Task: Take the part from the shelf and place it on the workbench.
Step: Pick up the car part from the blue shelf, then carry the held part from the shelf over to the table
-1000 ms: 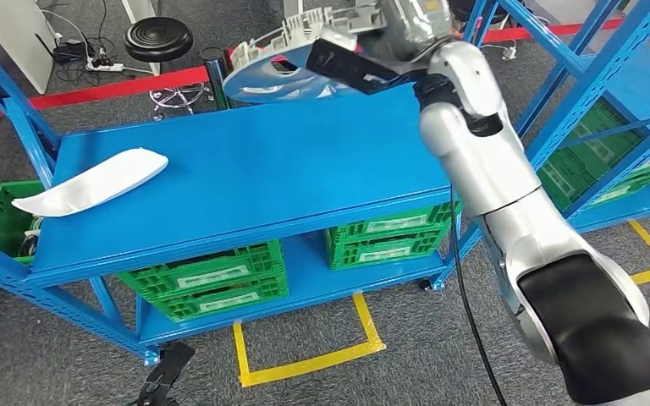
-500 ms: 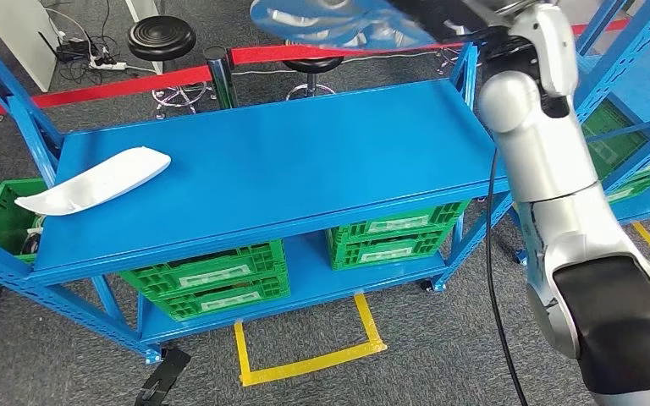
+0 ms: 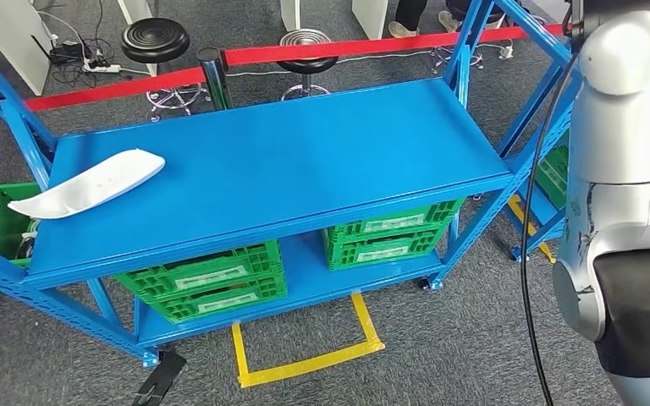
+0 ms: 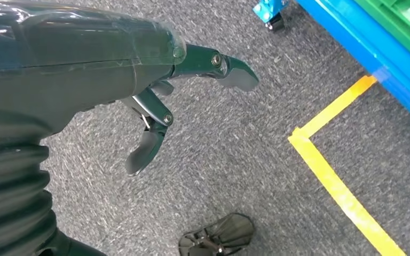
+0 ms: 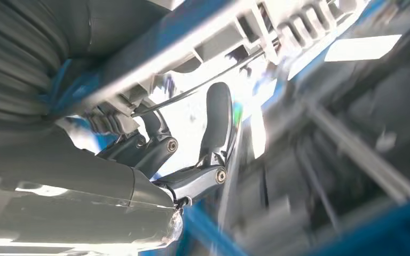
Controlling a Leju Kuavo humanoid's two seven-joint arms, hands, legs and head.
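The right hand [image 5: 192,160] gripped the ribbed silver-and-white part [image 5: 229,40]; the left hand [image 4: 155,106] hung open above grey carpet [image 4: 235,160].

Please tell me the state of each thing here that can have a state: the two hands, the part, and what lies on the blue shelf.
Left hand: hangs over the carpet, fingers apart, holds nothing.
Right hand: raised, fingers against the part.
Part: silver and white, held up in the right hand, not yet set down.
White piece: lies flat at the shelf's left end.
Blue shelf: top bare but for the white piece.
Green crates: on the lower level.
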